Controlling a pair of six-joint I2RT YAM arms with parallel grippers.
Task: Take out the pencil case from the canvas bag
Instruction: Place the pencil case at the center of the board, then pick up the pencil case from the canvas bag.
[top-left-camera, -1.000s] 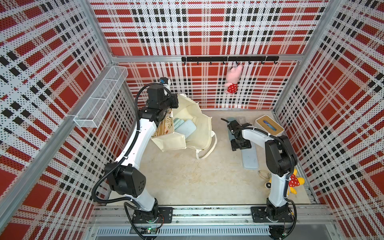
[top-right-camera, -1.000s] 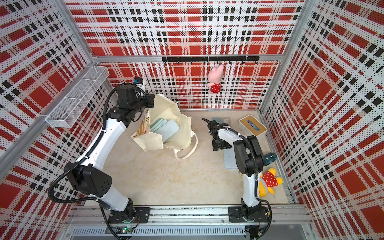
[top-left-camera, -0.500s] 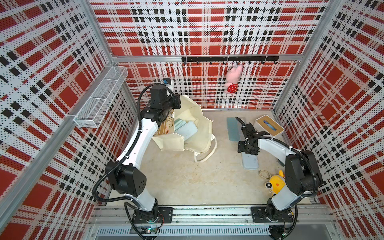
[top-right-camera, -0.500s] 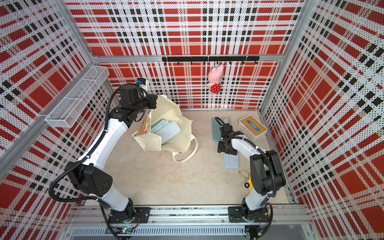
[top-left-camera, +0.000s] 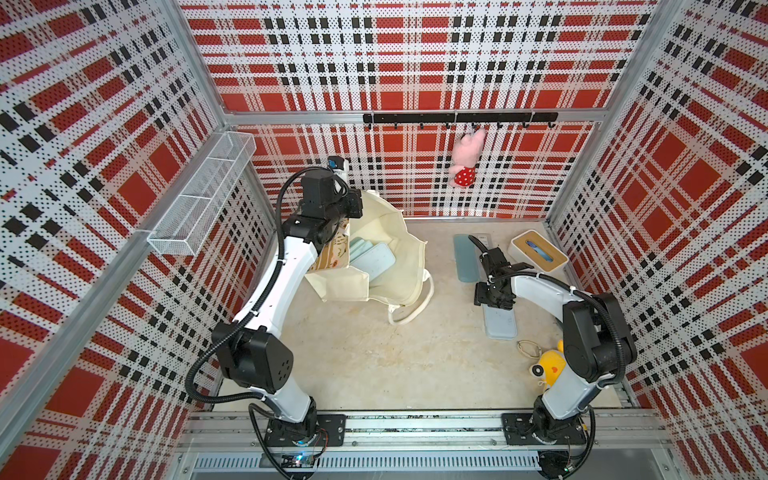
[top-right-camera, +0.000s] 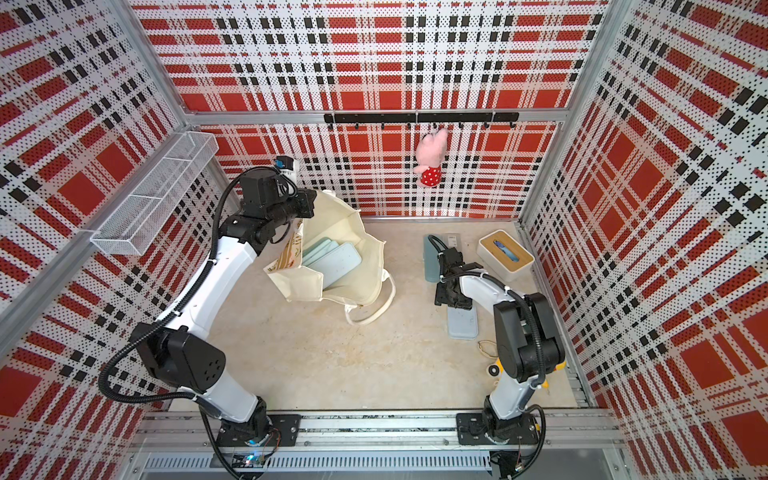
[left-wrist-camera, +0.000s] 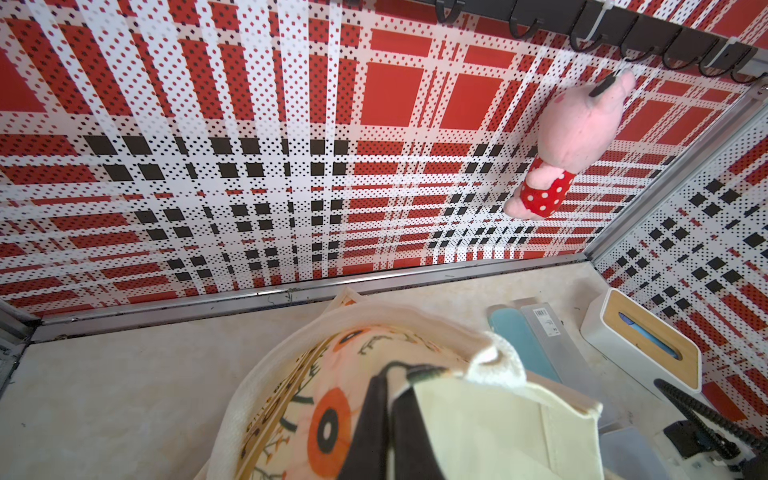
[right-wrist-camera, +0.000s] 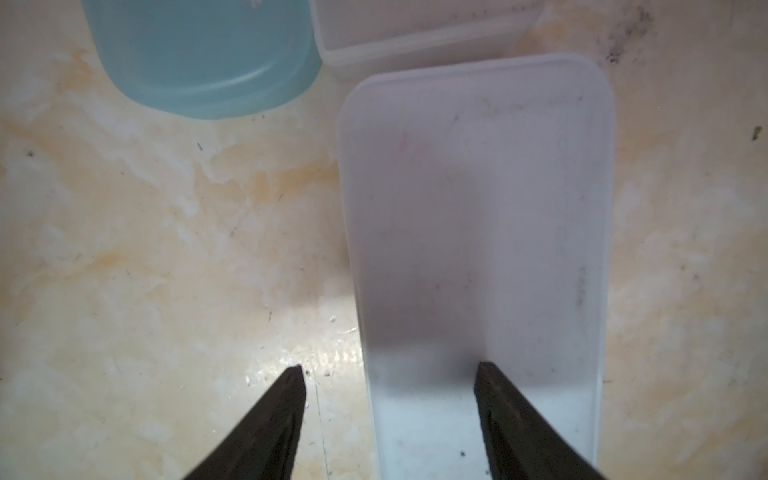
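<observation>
Left fingers together, clamped on the rim of the canvas bag, holding its mouth open at the back left of the tabletop. Inside the bag, in both top views, several pale blue pencil cases lean stacked against one another; exact count cannot be told, and none is clear of the mouth. Right fingers apart, holding nothing. One tip is over a pale pencil case lying flat on the tabletop at the right, the other over bare tabletop just beside its long edge. A teal case lies near it, further back. A white box with a wooden lid stands at the back right.
</observation>
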